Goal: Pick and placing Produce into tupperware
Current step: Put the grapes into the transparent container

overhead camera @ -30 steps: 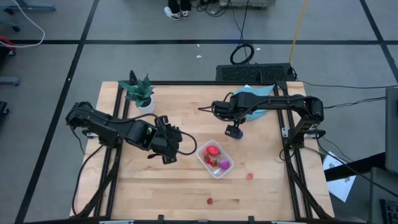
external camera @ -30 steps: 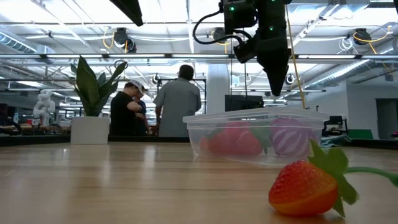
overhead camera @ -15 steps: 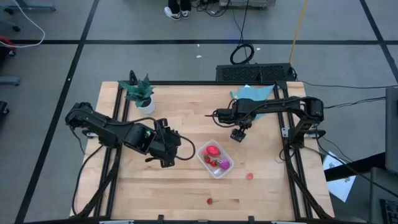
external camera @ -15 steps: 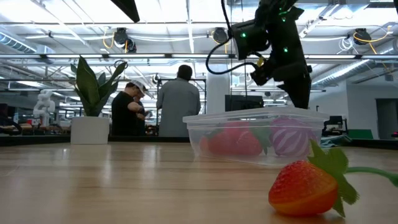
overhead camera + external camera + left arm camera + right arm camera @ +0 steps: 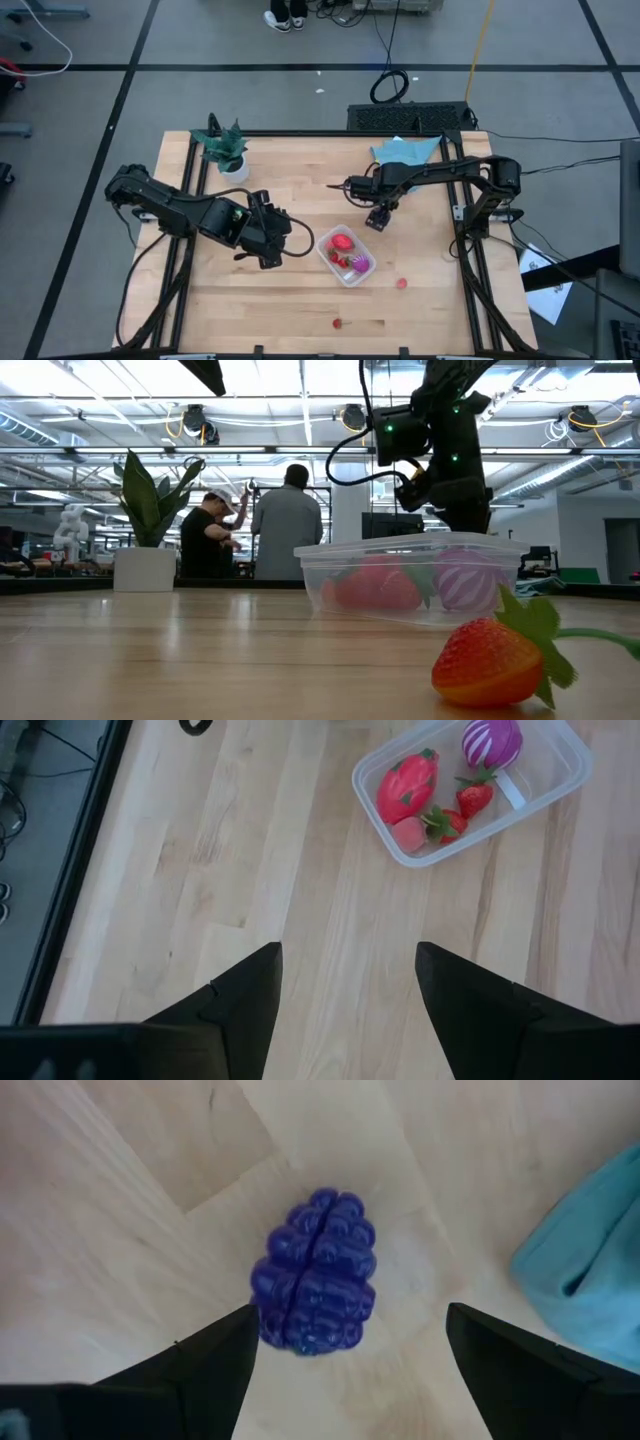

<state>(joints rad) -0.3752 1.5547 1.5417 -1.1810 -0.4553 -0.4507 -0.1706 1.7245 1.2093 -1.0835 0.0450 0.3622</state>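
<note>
In the right wrist view a dark purple berry point(image 5: 315, 1275) lies on the wood. My right gripper point(image 5: 352, 1325) is open above it, one finger on each side, without touching it. In the high view this gripper point(image 5: 377, 216) hides the berry, just beyond the clear tupperware point(image 5: 346, 256). The tub point(image 5: 470, 790) holds a larger red piece point(image 5: 407, 782), a magenta striped one point(image 5: 491, 740) and small strawberries point(image 5: 450, 820). Two red berries point(image 5: 401, 283) point(image 5: 337, 323) rest on the table nearer the front edge. My left gripper point(image 5: 348, 980) hovers open left of the tub.
A potted plant point(image 5: 225, 150) stands at the far left corner, and a blue cloth point(image 5: 410, 150) lies at the far edge behind my right arm. In the low view a strawberry point(image 5: 495, 660) lies in front of the tub point(image 5: 410, 575). People stand in the room beyond.
My right gripper has come down toward the table just beyond the tub and turned a little; its fingers now reach down behind the tub's rim in the low view. The tub and the fruits have stayed where they were.
</note>
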